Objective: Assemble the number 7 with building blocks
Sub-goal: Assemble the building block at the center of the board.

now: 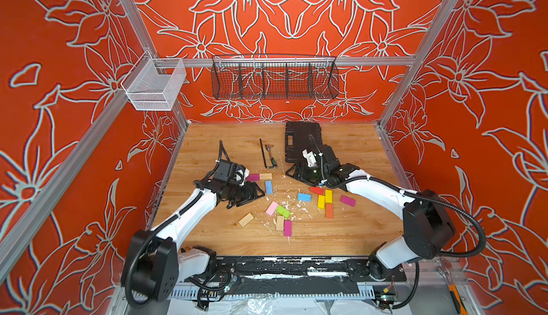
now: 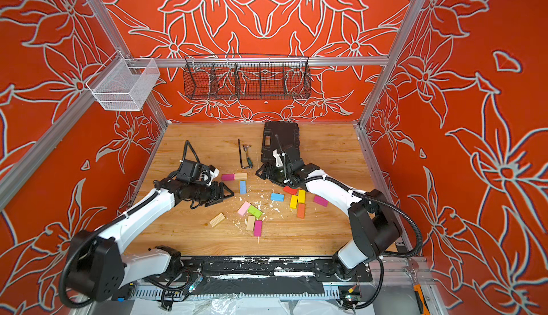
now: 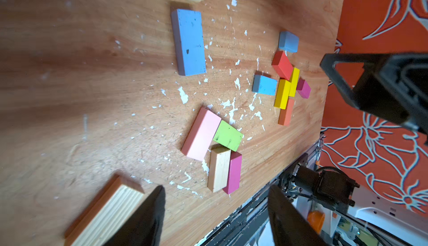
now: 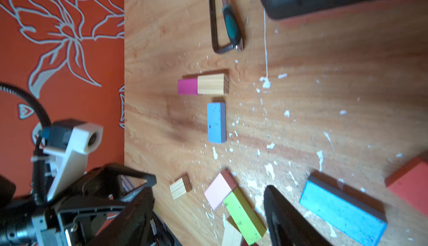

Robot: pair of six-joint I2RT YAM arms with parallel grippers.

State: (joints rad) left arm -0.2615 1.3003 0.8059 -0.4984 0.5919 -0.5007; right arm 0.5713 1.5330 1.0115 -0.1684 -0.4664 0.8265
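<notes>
Left gripper (image 3: 215,186) parted, empty, near loose blocks (image 3: 201,133); right gripper (image 4: 209,190) wide, empty: we judge both free to fetch. Farther: number 7 (image 1: 261,176) begun, magenta block (image 1: 253,177) plus wood block (image 1: 266,176) as top bar, blue block (image 1: 268,187) just below starting stem.

No legible text, labels or numbers anywhere

White arms (image 1: 194,209), black joints (image 1: 427,224), corrugated cables (image 1: 471,218).

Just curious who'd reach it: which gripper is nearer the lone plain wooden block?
Left. The left gripper is just beyond the lone wooden block, toward the back wall; the right gripper sits farther across the table, by the black case.
</notes>
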